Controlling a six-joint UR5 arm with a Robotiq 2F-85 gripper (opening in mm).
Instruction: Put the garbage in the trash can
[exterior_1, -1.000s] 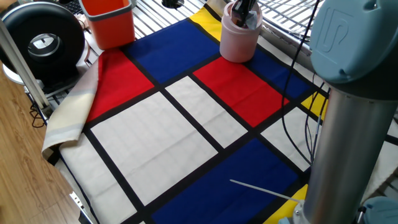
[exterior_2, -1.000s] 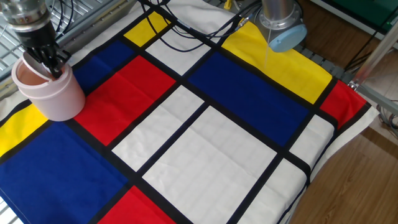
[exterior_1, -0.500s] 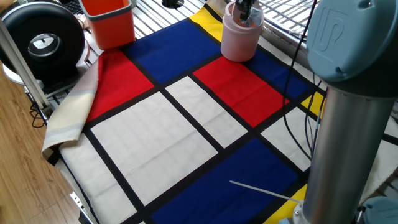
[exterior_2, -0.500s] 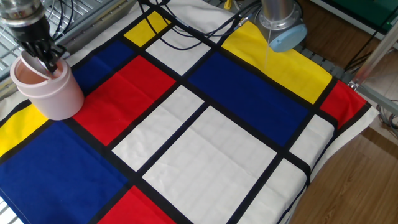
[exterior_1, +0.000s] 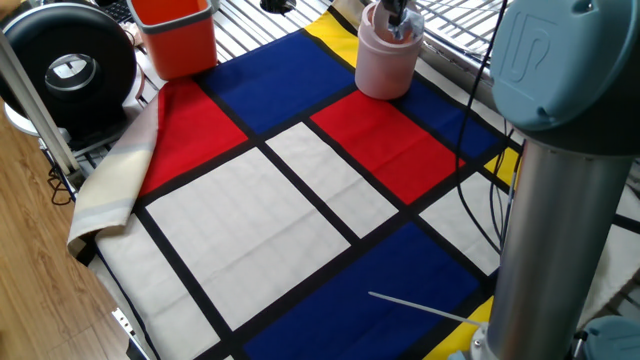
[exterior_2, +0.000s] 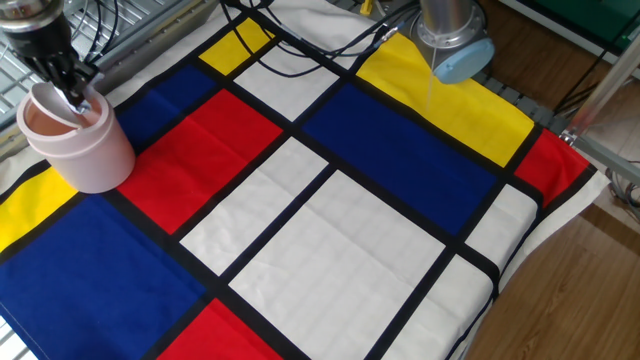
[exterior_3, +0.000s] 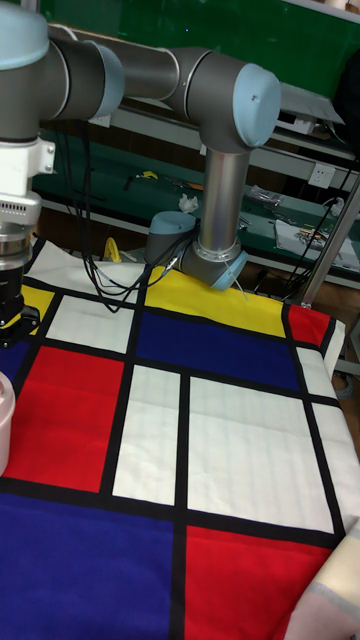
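Grey metal tubing with pale blue joint caps makes up the robot arm (exterior_3: 215, 190), which is rising from its base at the yellow edge of the cloth, bending at the elbow and reaching across to the far corner. There its black two-finger gripper (exterior_2: 72, 88) is pointing straight down, its tips sitting at the mouth of the pale pink cylindrical plastic trash can (exterior_2: 75, 140). The fingers are lying close together, with the paper garbage pinched between them. The crumpled paper garbage is showing at the can's mouth.

The pink can (exterior_1: 385, 62) is standing upright where a blue and a red panel meet; in the tall fixed view only a sliver of it is peeking in at the left edge. An orange square-sided plastic bin (exterior_1: 176, 35) is standing well apart from it, off the cloth's corner, beside a round black device (exterior_1: 68, 68). Black cables (exterior_2: 300, 40) are trailing over the yellow and white panels near the arm's base.

A cloth of red, blue, yellow and white rectangles edged in black (exterior_2: 330, 220) is covering the table, one corner folding over the edge (exterior_1: 110, 195). Wooden flooring (exterior_1: 30, 290) is showing below, and a green workbench (exterior_3: 160, 165) is standing behind.
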